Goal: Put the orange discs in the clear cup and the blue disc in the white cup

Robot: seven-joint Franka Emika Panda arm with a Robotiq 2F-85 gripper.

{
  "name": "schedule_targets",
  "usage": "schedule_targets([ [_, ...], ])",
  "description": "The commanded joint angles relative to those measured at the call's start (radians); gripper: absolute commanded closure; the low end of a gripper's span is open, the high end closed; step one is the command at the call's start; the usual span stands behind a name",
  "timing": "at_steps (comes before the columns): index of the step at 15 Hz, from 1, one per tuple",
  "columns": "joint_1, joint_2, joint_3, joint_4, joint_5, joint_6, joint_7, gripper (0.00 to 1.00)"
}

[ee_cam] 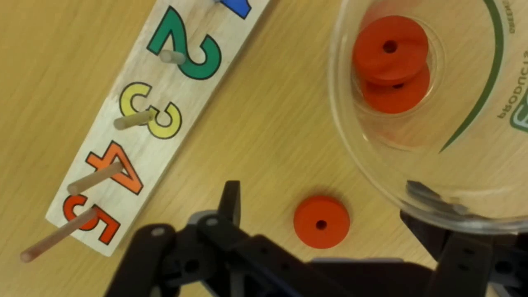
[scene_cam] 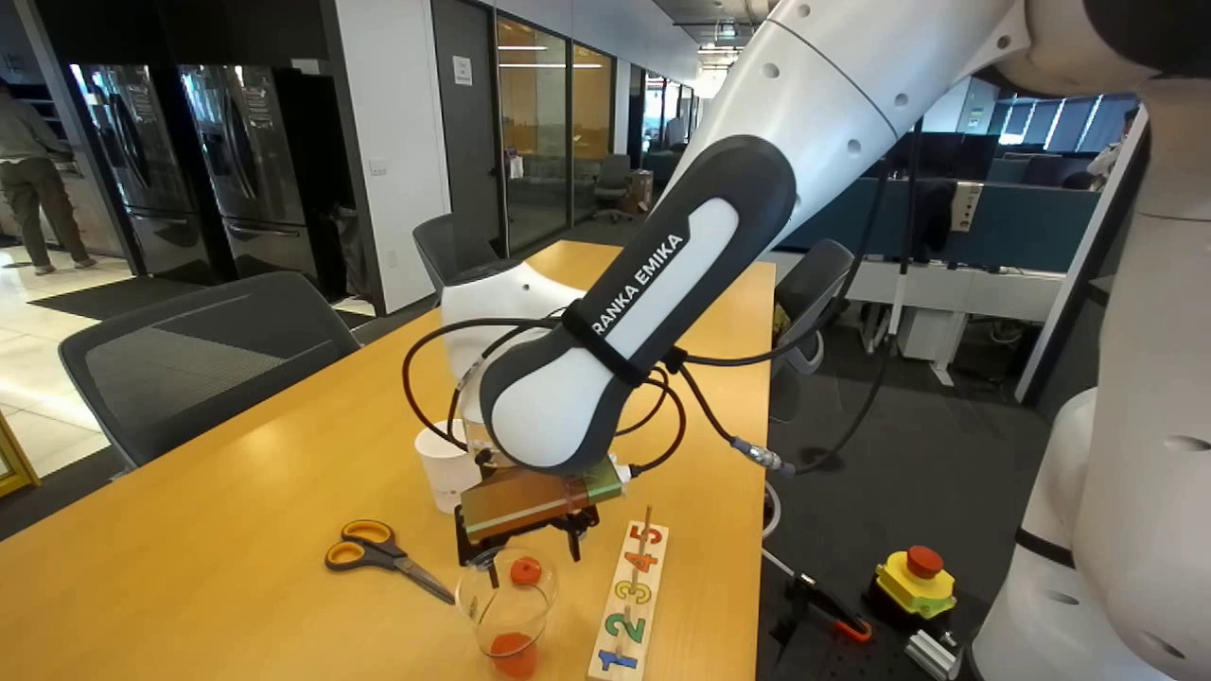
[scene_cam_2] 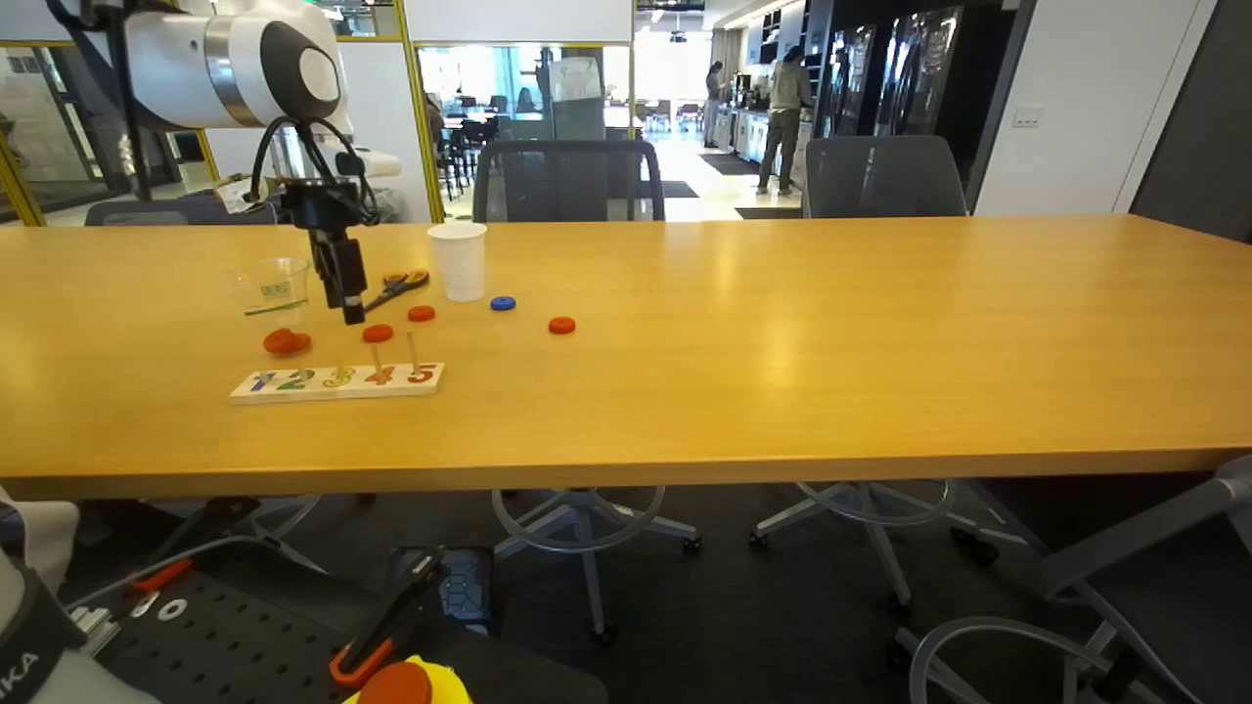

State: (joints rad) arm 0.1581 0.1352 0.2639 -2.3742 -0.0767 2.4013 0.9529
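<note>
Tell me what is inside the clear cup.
Two orange discs show inside the clear cup. The upper disc covers part of the lower disc; whether anything else is hidden beneath cannot be seen.

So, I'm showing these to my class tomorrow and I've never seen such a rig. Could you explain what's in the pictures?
The machine is a white robot arm ending in a black, two-fingered gripper. Two pictures come from cameras standing outside the robot; the close-up comes from a camera on its wrist, looking down past the gripper.

On the wooden table stand a clear cup with two orange discs inside and a white cup. Also lying there are a blue disc, three loose orange discs, a pair of scissors, and a pegged board numbered 1 to 5.

Nothing is held. The gripper is open, and in the close-up one of the loose discs shows between its fingers, though it appears to be lying on the table.
</note>
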Motion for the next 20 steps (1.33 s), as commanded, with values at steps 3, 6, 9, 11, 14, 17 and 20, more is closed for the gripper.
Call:
schedule_targets([
  [3, 0.019, 0.009, -0.058, 0.022, 0.082, 0.048, -0.065, 0.00],
  [6, 0.018, -0.002, -0.070, -0.004, 0.109, 0.099, -0.087, 0.00],
  [9, 0.018, -0.008, -0.072, -0.026, 0.146, 0.140, -0.123, 0.00],
  [11, 0.021, -0.003, -0.072, -0.037, 0.157, 0.150, -0.140, 0.00],
  [14, 0.021, 0.005, -0.074, -0.054, 0.170, 0.175, -0.166, 0.00],
  [17, 0.019, 0.014, -0.074, -0.068, 0.184, 0.208, -0.196, 0.00],
  [20, 0.024, 0.028, -0.078, -0.076, 0.177, 0.251, -0.206, 0.00],
])
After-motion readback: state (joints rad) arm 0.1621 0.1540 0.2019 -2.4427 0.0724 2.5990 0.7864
